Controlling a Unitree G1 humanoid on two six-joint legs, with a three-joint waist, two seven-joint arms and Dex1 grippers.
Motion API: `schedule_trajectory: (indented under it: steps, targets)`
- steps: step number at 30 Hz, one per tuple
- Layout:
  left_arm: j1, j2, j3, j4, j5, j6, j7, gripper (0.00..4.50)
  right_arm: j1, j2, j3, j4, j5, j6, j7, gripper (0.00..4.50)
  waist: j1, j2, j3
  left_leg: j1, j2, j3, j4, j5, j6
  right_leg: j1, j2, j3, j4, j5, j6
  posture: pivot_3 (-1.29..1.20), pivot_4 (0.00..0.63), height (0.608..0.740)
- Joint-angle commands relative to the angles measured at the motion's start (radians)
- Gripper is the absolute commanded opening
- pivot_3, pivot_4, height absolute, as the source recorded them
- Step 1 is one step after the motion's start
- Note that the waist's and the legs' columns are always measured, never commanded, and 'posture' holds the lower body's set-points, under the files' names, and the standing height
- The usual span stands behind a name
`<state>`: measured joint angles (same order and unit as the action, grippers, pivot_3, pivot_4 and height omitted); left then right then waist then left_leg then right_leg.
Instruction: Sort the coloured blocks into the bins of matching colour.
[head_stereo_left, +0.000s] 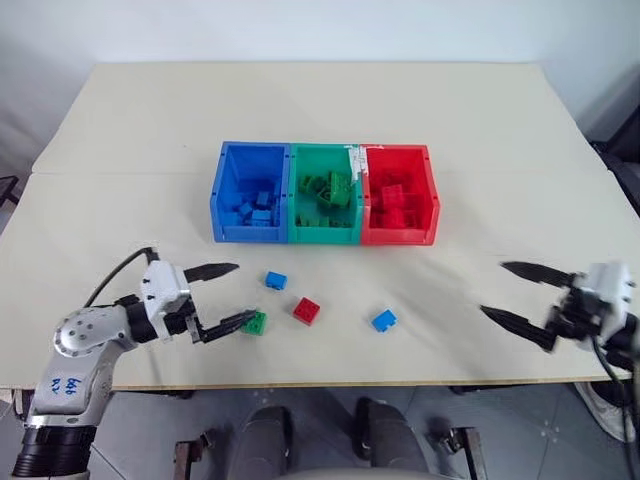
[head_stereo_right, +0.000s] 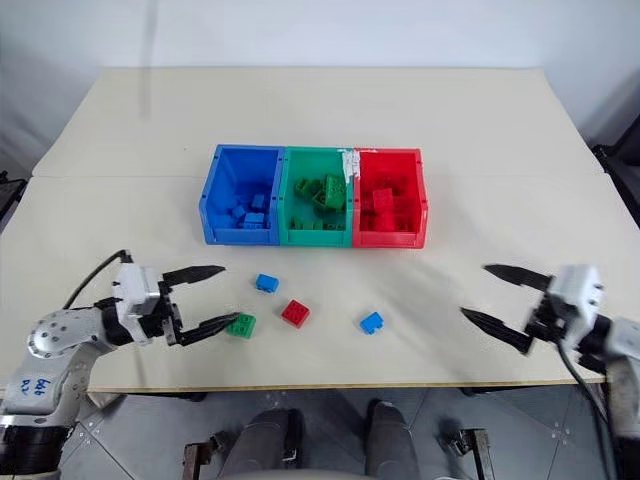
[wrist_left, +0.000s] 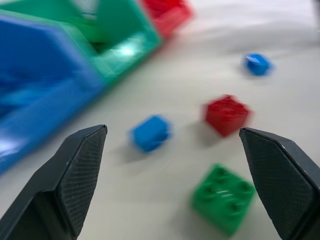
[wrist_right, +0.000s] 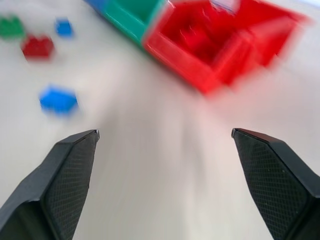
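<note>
1. Head view: pale worktop (head_stereo_left: 420, 110) carries the blue bin (head_stereo_left: 250, 192), green bin (head_stereo_left: 324, 194) and red bin (head_stereo_left: 399, 194) in a joined row, each holding blocks. My left pincer (head_stereo_left: 233, 296) gapes wide, its near finger touching or just short of the green block (head_stereo_left: 255, 322). My right pincer (head_stereo_left: 503, 291) is wide and empty.
2. Left wrist view: a blue block (wrist_left: 150, 133), red block (wrist_left: 226, 115) and a farther blue block (wrist_left: 257, 64) lie loose.
3. Right wrist view: red bin ahead.

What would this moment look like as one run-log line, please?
left hand: open, by green block | right hand: open, empty | loose on table: four blocks
</note>
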<state>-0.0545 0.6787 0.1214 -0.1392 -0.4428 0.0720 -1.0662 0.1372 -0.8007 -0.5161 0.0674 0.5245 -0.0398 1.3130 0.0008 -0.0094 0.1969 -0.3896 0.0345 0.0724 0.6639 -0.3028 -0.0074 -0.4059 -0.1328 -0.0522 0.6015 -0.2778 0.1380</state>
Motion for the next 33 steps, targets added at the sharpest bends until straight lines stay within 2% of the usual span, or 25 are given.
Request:
schedule_trajectory:
  steps: [1,6,11,13,16,21,26,29,33]
  targets:
    - [-0.043,0.017,-0.031,0.012,0.012,-0.05,-0.072,4.5,0.052,-0.031,-0.062,0.054,-0.019,-0.109,0.06,4.45,-0.007,0.0,0.0,0.001,0.001,0.001,0.0,0.0,0.0,0.0,0.0,0.0,0.0,0.0,0.0,0.0,0.15,0.74]
    - [-0.073,0.012,-0.035,0.048,0.017,-0.08,-0.099,4.5,0.046,-0.043,-0.03,0.09,-0.03,-0.148,0.088,4.45,-0.024,0.0,0.0,0.005,0.004,0.003,0.0,0.001,-0.001,0.001,0.002,0.001,0.002,0.001,-0.002,0.0,0.15,0.74]
    - [-0.033,0.019,-0.005,0.046,0.022,-0.108,-0.085,4.5,-0.136,-0.038,0.173,0.019,-0.024,-0.031,0.117,4.45,-0.038,0.0,0.0,0.006,0.005,0.005,0.001,0.001,-0.002,0.001,0.002,0.002,0.004,0.002,-0.003,0.0,0.15,0.74]
    - [0.018,0.03,0.027,0.024,0.012,-0.1,-0.072,4.5,-0.266,-0.033,0.307,-0.006,-0.044,0.049,0.146,4.45,-0.038,0.0,0.0,0.005,0.006,0.005,0.001,0.001,-0.002,-0.001,0.002,0.002,0.006,0.002,-0.003,0.0,0.15,0.74]
    - [0.07,0.037,0.056,-0.003,0.009,-0.096,-0.056,4.5,-0.394,-0.016,0.423,0.011,-0.068,0.092,0.185,4.45,-0.029,0.0,0.0,0.004,0.007,0.006,0.001,0.001,-0.003,-0.005,0.002,0.002,0.008,0.001,-0.004,0.0,0.15,0.74]
    - [0.178,0.038,0.117,-0.028,0.019,-0.13,-0.028,4.5,-0.601,0.048,0.648,0.134,-0.167,0.028,0.295,4.45,-0.023,0.0,0.0,0.002,0.007,0.005,0.001,0.001,-0.002,-0.005,0.001,0.0,0.007,0.001,-0.005,0.0,0.15,0.74]
    - [0.242,0.029,0.14,-0.048,0.022,-0.144,-0.002,4.5,-0.712,0.085,0.81,0.267,-0.202,-0.058,0.301,4.45,-0.028,0.0,0.0,0.002,0.006,0.007,0.001,-0.001,-0.002,-0.006,0.0,0.0,0.007,0.001,-0.006,0.0,0.15,0.74]
    - [0.257,0.026,0.138,-0.064,0.02,-0.141,0.014,4.5,-0.74,0.097,0.857,0.328,-0.214,-0.094,0.301,4.45,-0.029,0.0,0.0,0.002,0.007,0.008,0.001,-0.002,-0.003,-0.006,0.0,0.0,0.006,0.001,-0.006,0.0,0.15,0.74]
    - [0.265,0.019,0.143,-0.08,0.012,-0.134,0.04,4.5,-0.75,0.124,0.861,0.383,-0.217,-0.147,0.301,3.59,-0.029,0.0,0.0,0.002,0.007,0.009,0.001,-0.002,-0.003,-0.006,0.0,0.0,0.007,0.001,-0.006,0.0,0.15,0.74]
